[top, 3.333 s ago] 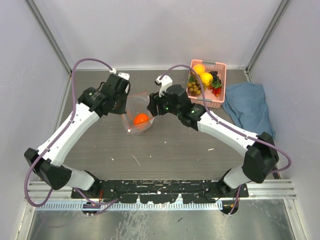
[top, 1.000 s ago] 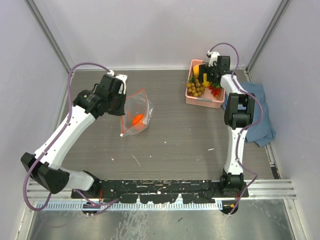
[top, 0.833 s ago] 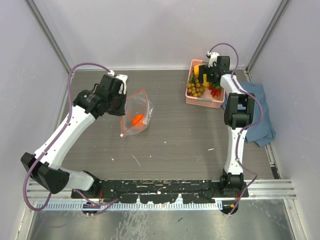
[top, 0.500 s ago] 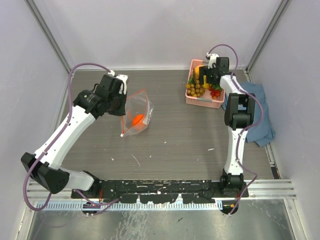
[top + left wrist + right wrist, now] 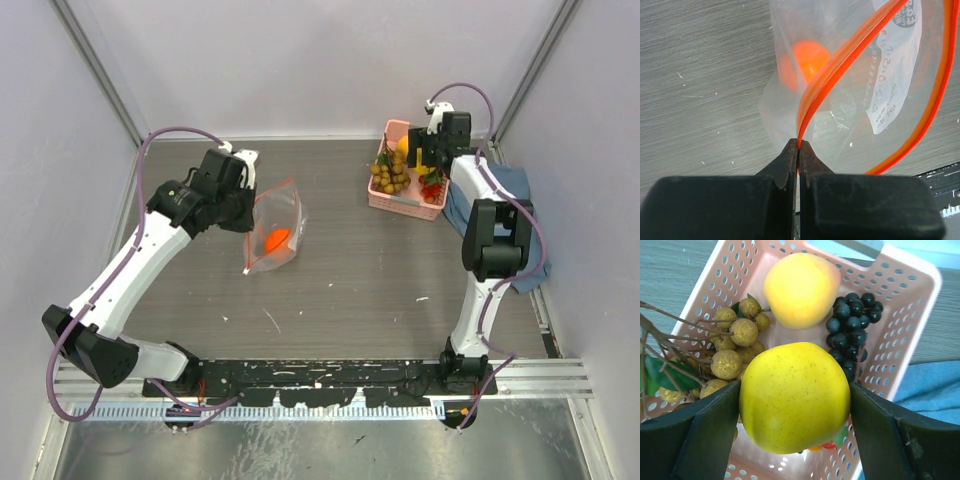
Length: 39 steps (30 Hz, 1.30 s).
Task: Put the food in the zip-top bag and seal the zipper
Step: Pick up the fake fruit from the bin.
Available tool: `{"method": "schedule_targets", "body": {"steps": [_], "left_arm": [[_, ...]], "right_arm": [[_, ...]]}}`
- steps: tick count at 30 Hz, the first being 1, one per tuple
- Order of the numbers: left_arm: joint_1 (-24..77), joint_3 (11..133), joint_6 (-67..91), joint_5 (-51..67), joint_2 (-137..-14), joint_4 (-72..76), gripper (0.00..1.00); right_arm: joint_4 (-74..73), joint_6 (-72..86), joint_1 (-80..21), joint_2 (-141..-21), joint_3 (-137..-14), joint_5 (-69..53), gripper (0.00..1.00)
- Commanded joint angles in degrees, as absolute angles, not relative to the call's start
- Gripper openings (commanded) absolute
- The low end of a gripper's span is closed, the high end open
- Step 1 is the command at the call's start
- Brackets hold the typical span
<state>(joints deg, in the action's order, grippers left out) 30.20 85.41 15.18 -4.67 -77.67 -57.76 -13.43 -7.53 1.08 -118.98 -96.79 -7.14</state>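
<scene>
Right gripper point(image 5: 795, 420) lifted yellow fruit point(image 5: 790, 385) above pink basket point(image 5: 910, 340).

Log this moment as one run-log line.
left gripper: shut on zipper, bag mouth open | right gripper: shut on yellow fruit over pink basket | bagged: one orange fruit | seal: not done

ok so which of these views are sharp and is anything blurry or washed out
Left wrist: the orange fruit looks hazy behind the zip-top bag, left gripper nearly black. Right wrist: the yellow fruit is crisp, speckles showing. Top external: evenly lit, soft shadows.
</scene>
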Motion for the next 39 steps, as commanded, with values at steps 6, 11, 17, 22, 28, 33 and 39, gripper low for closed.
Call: {"method": "schedule_targets", "body": {"steps": [6,11,17,22,28,33,39], "left_arm": [[29.8,85.2,13.7,-1.9,-75.3,-54.1,0.0],[29.8,84.9,13.6,-1.4,-74.8,-53.8,0.0],[29.8,84.6,13.4,-0.8,-74.1,-53.2,0.0],[29.8,84.1,13.3,0.4,-73.8,-52.3,0.0],[29.8,83.8,13.3,1.5,-73.6,-51.9,0.0],[29.8,83.7,13.4,1.6,-73.5,-51.6,0.0],[29.8,83.6,13.5,1.4,-73.4,-51.5,0.0]], "right_arm": [[-6.5,-3.9,0.7,-107.3,-89.7,-2.5,0.56],[-5.6,-2.4,-0.9,-100.6,-84.2,-2.9,0.55],[-2.7,1.1,-4.2,-90.5,-75.7,-3.1,0.55],[-3.2,3.7,-10.1,-81.6,-71.0,-0.7,0.54],[-4.2,6.8,-18.9,-73.1,-67.2,0.3,0.54],[-5.3,8.0,-26.4,-68.9,-66.8,1.1,0.54],[-4.4,9.3,-34.6,-67.3,-67.6,1.2,0.54]]}}
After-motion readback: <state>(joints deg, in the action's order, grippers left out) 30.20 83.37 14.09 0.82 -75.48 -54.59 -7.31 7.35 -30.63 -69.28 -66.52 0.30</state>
